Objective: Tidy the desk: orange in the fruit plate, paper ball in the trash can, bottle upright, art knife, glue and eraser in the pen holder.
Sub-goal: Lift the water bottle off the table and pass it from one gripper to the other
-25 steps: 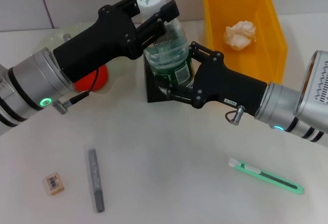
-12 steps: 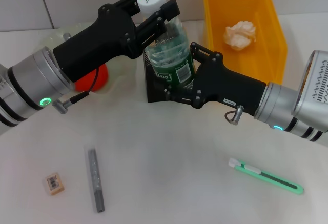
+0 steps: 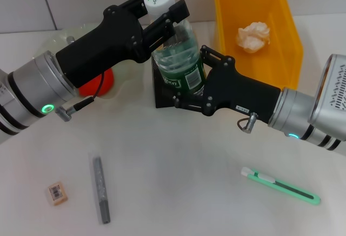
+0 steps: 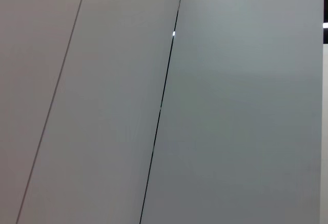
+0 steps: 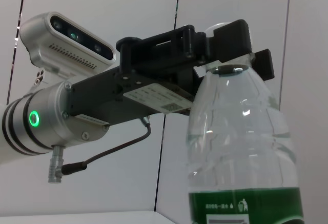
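A clear bottle (image 3: 178, 58) with a green label and a white cap is held nearly upright in the air above the black pen holder (image 3: 161, 96). My left gripper (image 3: 162, 15) is shut on its neck just under the cap. My right gripper (image 3: 188, 82) is shut around its lower body. The right wrist view shows the bottle (image 5: 241, 147) close up, with the left gripper (image 5: 233, 47) on its neck. The orange (image 3: 101, 82) lies in the pale fruit plate (image 3: 69, 35). The paper ball (image 3: 253, 36) lies in the yellow bin (image 3: 286, 63). The green art knife (image 3: 281, 186), grey glue stick (image 3: 101, 190) and eraser (image 3: 57, 193) lie on the desk.
Both arms cross the middle back of the white desk. The knife lies at the front right, and the glue stick and eraser at the front left. The left wrist view shows only a grey panelled wall (image 4: 230, 106).
The bottle has turned a little in the grip, so its label shows differently. Both arms have hardly moved.
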Tool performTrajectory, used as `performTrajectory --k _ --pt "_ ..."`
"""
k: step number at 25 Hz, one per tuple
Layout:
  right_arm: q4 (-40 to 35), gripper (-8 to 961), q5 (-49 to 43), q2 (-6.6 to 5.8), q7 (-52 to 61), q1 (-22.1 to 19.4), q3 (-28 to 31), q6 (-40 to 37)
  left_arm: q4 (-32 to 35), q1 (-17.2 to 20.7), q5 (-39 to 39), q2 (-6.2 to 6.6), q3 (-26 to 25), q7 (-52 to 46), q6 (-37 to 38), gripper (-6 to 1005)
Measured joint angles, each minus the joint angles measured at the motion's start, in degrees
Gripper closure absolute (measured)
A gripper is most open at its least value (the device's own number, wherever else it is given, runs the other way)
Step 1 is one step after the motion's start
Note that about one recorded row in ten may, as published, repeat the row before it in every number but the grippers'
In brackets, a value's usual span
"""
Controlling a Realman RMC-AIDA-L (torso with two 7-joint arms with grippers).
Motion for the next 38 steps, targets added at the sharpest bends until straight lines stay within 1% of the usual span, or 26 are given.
performTrajectory --k 21,25,38 --pt "0.07 120 0.02 0.0 -0.09 -2.65 0.15 -2.8 0.0 0.03 -0.03 0.0 0.11 0.0 0.03 535" --pt "0.04 120 0.02 0.0 -0.09 -3.5 0.52 -4.06 0.0 0.03 -0.02 0.01 0.09 0.0 0.02 534" --pt "-0.54 121 0.0 -0.08 -0.18 -7.01 0.82 -4.19 0.0 0.2 -0.46 0.0 0.0 0.76 -0.03 529"
